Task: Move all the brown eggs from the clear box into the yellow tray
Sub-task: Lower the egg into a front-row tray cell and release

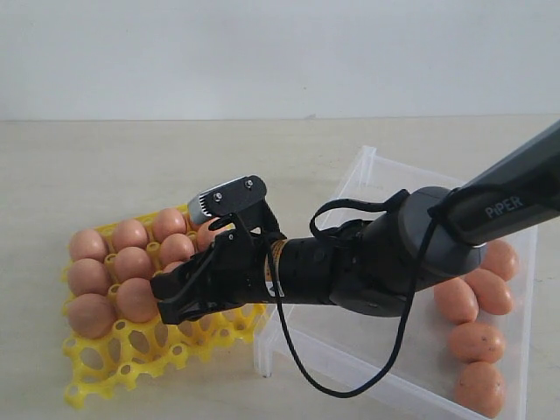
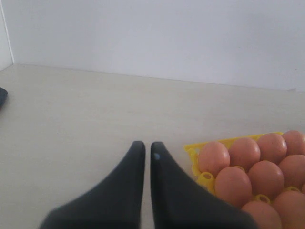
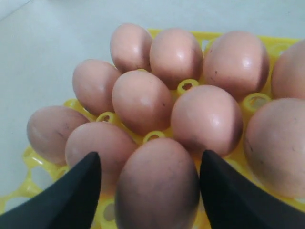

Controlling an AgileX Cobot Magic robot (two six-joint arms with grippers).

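Observation:
The yellow tray (image 1: 131, 359) lies at the left, with several brown eggs (image 1: 131, 262) seated in its cups. My right gripper (image 1: 166, 299) reaches across from the right and hovers low over the tray. It is open (image 3: 152, 162), and one brown egg (image 3: 157, 186) stands in a cup between its fingers (image 3: 76, 191) without being squeezed. The clear box (image 1: 289, 350) sits under the right arm, and several brown eggs (image 1: 477, 341) lie at its right end. My left gripper (image 2: 144, 145) is shut and holds nothing. It hangs over bare table beside a corner of the tray (image 2: 193, 152).
The tray's near rows of cups (image 1: 166, 354) stand unfilled. A black cable (image 1: 297, 359) loops down from the right arm over the box's near wall. Pale tabletop (image 1: 175, 166) stretches behind the tray to a white wall.

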